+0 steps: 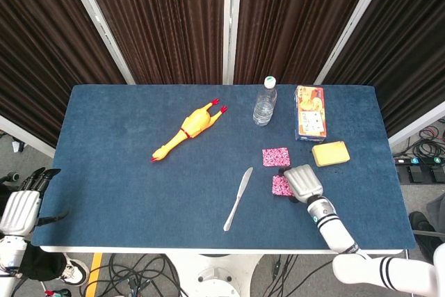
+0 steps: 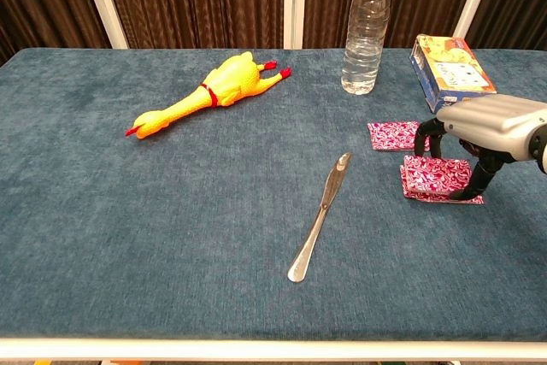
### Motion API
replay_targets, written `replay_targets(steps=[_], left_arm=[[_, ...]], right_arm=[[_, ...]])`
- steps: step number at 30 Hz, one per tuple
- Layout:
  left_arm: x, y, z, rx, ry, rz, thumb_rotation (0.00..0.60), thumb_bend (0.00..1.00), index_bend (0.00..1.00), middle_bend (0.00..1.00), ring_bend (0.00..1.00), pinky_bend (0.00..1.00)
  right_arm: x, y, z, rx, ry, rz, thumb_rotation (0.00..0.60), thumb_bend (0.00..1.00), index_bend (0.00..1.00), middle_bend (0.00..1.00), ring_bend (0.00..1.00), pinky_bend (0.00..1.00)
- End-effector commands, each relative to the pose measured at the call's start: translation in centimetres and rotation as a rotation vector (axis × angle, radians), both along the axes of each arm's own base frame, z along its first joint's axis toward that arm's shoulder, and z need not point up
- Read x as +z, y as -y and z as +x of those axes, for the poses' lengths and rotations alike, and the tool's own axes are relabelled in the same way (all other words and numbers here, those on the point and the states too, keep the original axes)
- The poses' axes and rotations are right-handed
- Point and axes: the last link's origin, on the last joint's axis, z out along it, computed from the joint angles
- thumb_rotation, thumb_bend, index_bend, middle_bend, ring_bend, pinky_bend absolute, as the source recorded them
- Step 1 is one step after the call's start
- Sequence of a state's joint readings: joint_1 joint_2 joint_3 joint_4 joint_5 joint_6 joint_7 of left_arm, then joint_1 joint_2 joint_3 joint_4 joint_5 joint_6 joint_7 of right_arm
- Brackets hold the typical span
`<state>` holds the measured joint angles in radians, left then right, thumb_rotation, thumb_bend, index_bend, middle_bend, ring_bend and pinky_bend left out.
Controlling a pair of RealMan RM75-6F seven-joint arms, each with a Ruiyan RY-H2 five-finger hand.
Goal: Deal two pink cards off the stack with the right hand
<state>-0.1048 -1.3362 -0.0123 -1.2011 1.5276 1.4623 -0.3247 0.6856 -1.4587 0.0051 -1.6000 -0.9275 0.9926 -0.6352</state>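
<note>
Nearest, at the table's front corner, the left hand point(image 1: 21, 208) hangs off the edge holding nothing, fingers loosely apart. Further in lies a butter knife point(image 2: 320, 218). To its right the right hand point(image 2: 487, 132) arches over the stack of pink cards point(image 2: 434, 179), fingertips down on it; it seems to pinch the top card, slightly skewed, though the palm hides the contact. Just behind rests a dealt pink card point(image 2: 394, 135), then a yellow sponge point(image 1: 330, 153), rubber chicken point(image 2: 209, 91), water bottle point(image 2: 365, 27) and box point(image 2: 449, 72).

Card stack point(image 1: 281, 186) half under right robot hand point(image 1: 303, 181)
</note>
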Motion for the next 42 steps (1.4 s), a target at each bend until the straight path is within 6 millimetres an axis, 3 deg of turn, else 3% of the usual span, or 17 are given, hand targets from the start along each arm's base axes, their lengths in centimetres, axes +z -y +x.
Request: replay_targets(steps=[1, 13, 36, 42], left_arm=[[0.0, 0.0, 0.1, -0.002, -0.001, -0.001, 0.6, 0.03, 0.15, 0.15, 0.06, 0.18], [0.0, 0.0, 0.1, -0.004, -0.001, 0.0, 0.6, 0.03, 0.15, 0.15, 0.06, 0.18], [0.0, 0.1, 0.0, -0.003, 0.002, 0.004, 0.6, 0.03, 0.15, 0.15, 0.06, 0.18], [0.0, 0.1, 0.0, -0.001, 0.002, 0.002, 0.6, 0.03, 0.15, 0.15, 0.06, 0.18]], right_arm=[[0.4, -1.5, 0.1, 0.022, -0.007, 0.013, 0.6, 0.11, 0.41, 0.44, 0.81, 0.91], [-0.2, -4.9, -0.8, 0.04, -0.026, 0.059, 0.6, 0.11, 0.41, 0.44, 0.81, 0.91], [-1.2, -6.9, -0.8, 0.059, -0.009, 0.099, 0.6, 0.11, 0.41, 0.42, 0.81, 0.91], [-1.2, -6.7, -0.8, 0.061, -0.009, 0.119, 0.6, 0.09, 0.31, 0.34, 0.81, 0.91]])
